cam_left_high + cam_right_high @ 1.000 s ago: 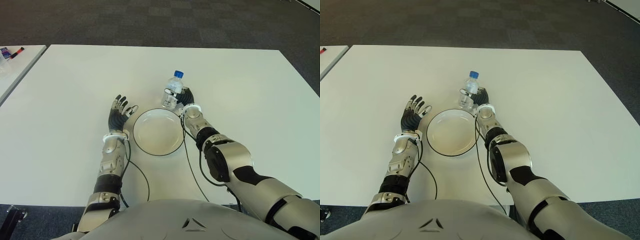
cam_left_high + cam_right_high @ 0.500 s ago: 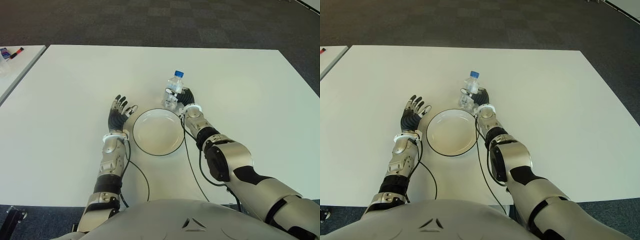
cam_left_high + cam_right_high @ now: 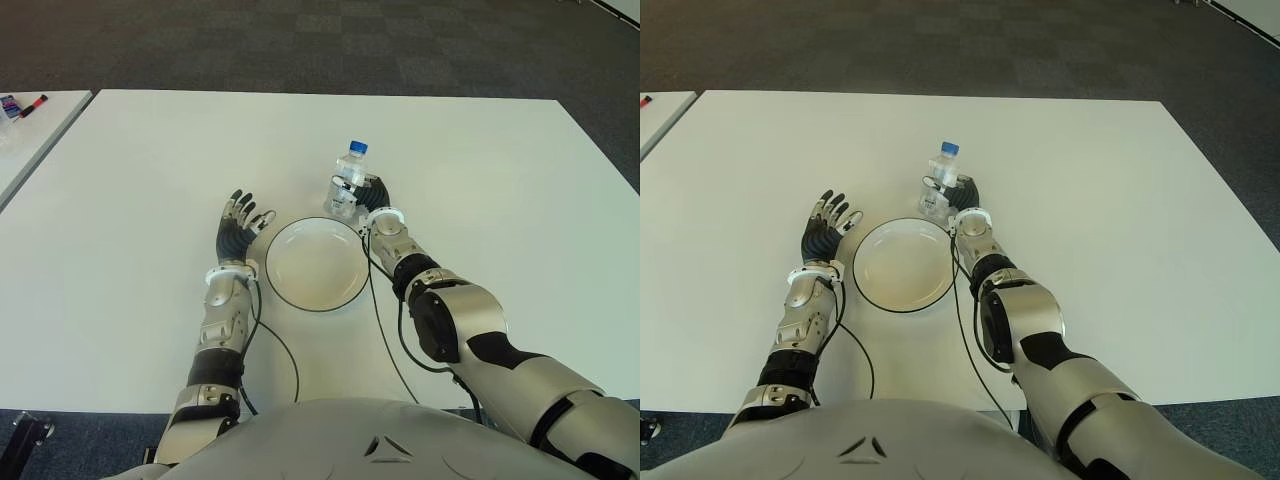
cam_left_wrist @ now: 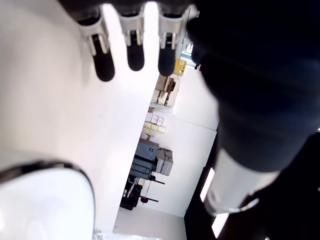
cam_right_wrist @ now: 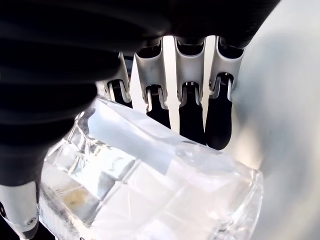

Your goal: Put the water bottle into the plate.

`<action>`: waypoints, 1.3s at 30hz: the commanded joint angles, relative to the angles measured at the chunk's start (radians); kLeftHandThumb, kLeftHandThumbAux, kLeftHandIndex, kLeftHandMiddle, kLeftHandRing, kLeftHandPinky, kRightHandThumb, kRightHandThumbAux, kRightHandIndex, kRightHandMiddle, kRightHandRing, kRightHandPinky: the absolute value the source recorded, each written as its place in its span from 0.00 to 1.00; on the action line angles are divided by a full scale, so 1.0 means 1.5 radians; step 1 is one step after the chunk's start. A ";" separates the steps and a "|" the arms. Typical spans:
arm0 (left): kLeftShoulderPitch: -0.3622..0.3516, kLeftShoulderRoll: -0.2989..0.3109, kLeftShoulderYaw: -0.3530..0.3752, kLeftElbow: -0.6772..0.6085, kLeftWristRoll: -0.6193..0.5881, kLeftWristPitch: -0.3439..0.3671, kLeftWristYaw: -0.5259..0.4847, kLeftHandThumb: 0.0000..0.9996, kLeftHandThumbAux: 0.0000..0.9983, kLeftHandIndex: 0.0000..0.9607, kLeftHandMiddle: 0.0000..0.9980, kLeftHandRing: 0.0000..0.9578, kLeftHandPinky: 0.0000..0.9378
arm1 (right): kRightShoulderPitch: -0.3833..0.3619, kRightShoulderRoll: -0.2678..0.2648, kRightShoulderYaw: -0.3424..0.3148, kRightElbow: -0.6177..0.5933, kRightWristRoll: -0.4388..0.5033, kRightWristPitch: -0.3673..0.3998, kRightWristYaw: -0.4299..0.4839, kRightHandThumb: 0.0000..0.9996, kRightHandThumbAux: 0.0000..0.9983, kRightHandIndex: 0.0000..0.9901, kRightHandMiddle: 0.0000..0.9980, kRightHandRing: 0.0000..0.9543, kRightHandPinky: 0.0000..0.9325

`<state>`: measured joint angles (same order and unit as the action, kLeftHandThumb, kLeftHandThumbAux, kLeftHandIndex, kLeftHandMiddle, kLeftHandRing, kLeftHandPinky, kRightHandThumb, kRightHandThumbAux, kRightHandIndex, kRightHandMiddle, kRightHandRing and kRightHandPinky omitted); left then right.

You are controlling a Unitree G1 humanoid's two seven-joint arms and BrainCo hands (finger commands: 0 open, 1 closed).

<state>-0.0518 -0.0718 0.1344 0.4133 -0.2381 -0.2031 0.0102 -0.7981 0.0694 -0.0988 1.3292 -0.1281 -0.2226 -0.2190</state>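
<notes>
A clear water bottle (image 3: 346,183) with a blue cap stands upright on the white table (image 3: 150,180), just beyond the far right rim of the plate. The empty white plate (image 3: 315,265) has a dark rim and lies between my two hands. My right hand (image 3: 368,197) is wrapped round the bottle's lower half. In the right wrist view its fingers (image 5: 192,115) press one side of the bottle (image 5: 150,185) and the thumb the other. My left hand (image 3: 238,228) shows open just left of the plate, fingers (image 4: 135,50) spread and holding nothing.
A second white table (image 3: 30,135) stands at the far left with markers (image 3: 25,103) on it. Dark carpet lies beyond the table's far edge. Thin black cables (image 3: 385,340) trail from both wrists across the near tabletop.
The bottle and my right hand have shifted very slightly. The left hand and the plate have not moved.
</notes>
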 commanded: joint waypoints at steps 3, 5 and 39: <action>0.007 -0.034 -0.002 0.020 -0.002 0.010 0.007 0.00 0.89 0.11 0.13 0.12 0.15 | 0.002 0.006 -0.009 -0.006 0.016 -0.009 0.011 1.00 0.67 0.41 0.54 0.89 0.47; 0.007 -0.035 -0.002 0.021 -0.002 0.009 0.006 0.00 0.89 0.11 0.13 0.12 0.15 | 0.003 0.006 -0.009 -0.008 0.018 -0.013 0.013 1.00 0.67 0.41 0.53 0.89 0.49; 0.000 -0.032 -0.001 0.044 -0.012 -0.008 -0.004 0.00 0.90 0.11 0.13 0.12 0.14 | 0.033 0.009 0.005 -0.090 0.030 -0.133 0.056 0.86 0.68 0.41 0.54 0.93 0.92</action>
<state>-0.0577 -0.0718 0.1351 0.4456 -0.2483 -0.2374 0.0100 -0.7579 0.0711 -0.0981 1.2308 -0.0886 -0.3781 -0.1306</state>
